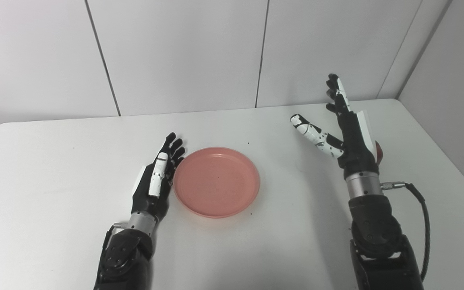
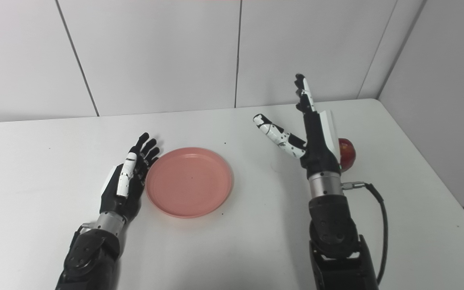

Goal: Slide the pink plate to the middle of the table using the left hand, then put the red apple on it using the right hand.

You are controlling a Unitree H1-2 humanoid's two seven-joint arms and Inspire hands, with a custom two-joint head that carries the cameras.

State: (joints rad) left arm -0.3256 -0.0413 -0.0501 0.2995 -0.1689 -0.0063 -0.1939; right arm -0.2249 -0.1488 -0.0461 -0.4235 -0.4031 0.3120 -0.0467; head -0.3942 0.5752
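The pink plate (image 1: 216,181) lies flat near the middle of the white table (image 1: 54,153). My left hand (image 1: 157,179) rests edge-on against the plate's left rim, open, fingers straight and pointing away. The red apple (image 2: 346,154) sits on the table at the right, mostly hidden behind my right hand in the left eye view. My right hand (image 2: 312,133) is raised above the table just left of the apple, open, fingers pointing up and thumb spread to the left, holding nothing.
A white panelled wall (image 1: 183,52) stands behind the table's far edge. A second wall (image 2: 437,80) runs close along the right edge. A black cable (image 1: 421,217) loops from my right wrist.
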